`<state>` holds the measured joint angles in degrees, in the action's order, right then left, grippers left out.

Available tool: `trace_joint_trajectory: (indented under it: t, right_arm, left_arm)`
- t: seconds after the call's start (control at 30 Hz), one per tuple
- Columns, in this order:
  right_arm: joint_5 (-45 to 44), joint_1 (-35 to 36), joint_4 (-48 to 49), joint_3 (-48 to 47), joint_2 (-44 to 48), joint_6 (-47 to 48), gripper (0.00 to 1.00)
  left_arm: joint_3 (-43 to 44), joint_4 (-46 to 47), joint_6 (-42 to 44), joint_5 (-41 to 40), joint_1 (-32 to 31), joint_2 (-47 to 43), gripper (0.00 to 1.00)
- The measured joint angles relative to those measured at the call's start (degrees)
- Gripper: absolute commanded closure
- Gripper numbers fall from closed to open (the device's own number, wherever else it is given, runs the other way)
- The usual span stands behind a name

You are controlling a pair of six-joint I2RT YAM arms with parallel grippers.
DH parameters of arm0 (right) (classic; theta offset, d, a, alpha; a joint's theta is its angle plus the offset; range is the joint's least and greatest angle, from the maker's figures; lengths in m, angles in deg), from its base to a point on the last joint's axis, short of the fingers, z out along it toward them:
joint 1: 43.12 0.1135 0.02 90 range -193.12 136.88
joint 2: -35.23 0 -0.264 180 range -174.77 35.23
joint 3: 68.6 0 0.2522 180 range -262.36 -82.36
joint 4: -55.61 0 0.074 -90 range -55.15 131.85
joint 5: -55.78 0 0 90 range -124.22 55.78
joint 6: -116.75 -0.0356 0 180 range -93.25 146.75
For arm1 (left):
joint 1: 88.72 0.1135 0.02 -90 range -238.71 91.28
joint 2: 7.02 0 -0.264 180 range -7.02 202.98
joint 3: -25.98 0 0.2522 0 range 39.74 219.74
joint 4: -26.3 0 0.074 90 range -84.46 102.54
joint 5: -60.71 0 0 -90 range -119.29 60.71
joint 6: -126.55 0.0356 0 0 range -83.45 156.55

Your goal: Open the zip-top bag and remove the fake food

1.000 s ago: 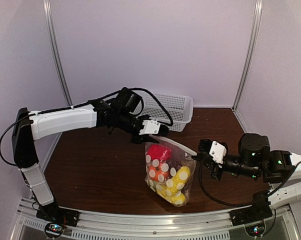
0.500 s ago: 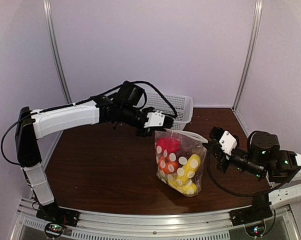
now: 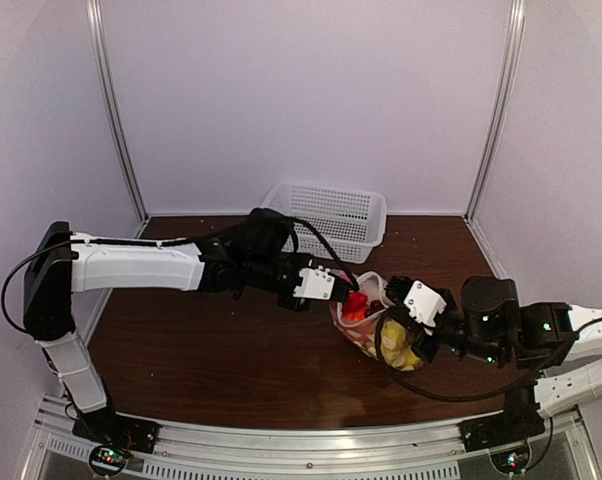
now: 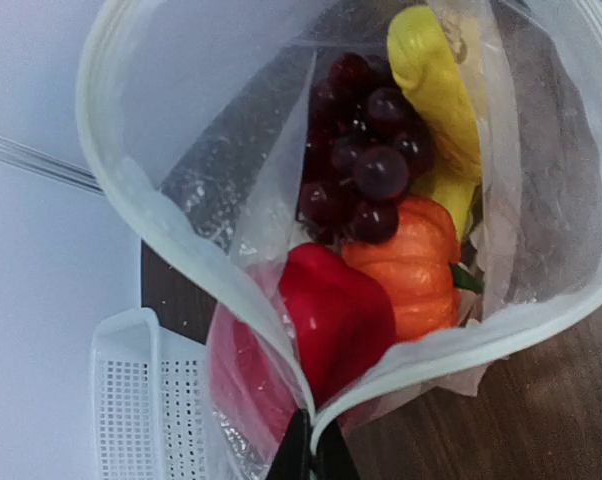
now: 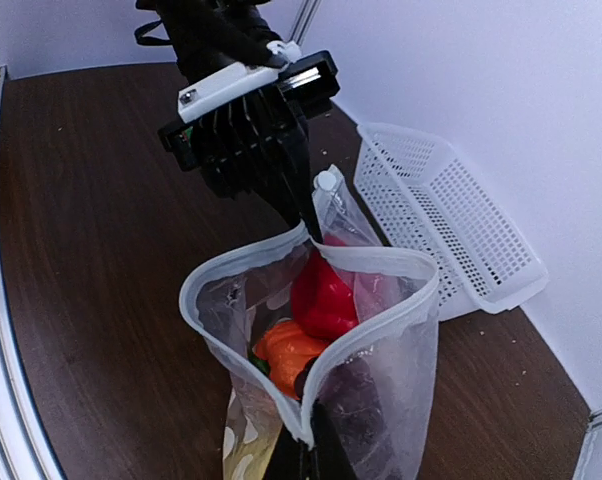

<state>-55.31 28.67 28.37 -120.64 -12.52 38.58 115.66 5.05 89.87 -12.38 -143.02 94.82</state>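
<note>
The clear dotted zip-top bag (image 3: 373, 330) hangs above the brown table with its mouth open wide. My left gripper (image 3: 343, 288) is shut on the far end of the bag's rim (image 4: 311, 420). My right gripper (image 3: 389, 322) is shut on the near end of the rim (image 5: 316, 425). Inside the bag I see a red pepper (image 4: 336, 315), an orange pumpkin (image 4: 411, 265), a dark purple grape bunch (image 4: 356, 160) and a yellow piece (image 4: 436, 85). The red pepper (image 5: 323, 290) and the orange pumpkin (image 5: 286, 345) also show in the right wrist view.
A white lattice basket (image 3: 331, 218) stands at the back of the table, just behind the bag, and shows in the right wrist view (image 5: 451, 225). The purple walls close in at the back and both sides. Brown tabletop (image 3: 201, 340) lies to the left of the bag.
Both grippers have come down and drawn closer together with the bag. The bag went from hanging upright to hanging tilted, and its mouth now gapes open.
</note>
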Motion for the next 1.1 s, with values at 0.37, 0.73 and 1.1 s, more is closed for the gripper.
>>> trace_joint_trajectory:
  t: [0.37,0.73,1.1]
  right_arm:
    - [12.39,3.04,1.01,2.71,1.22,-8.44,0.09]
    - [9.62,3.1,-5.95,-15.58,-2.86,-12.28,0.21]
    - [5.57,2.47,-23.15,-28.11,-18.18,-15.3,0.48]
  left_arm:
    - [-14.91,10.54,-0.31,-7.02,-3.8,-7.17,1.0]
    - [-15.08,14.21,-0.26,-9.33,-5.49,-8.59,1.0]
    - [-16.02,15.61,0.66,-11.02,-6.58,-9.64,1.0]
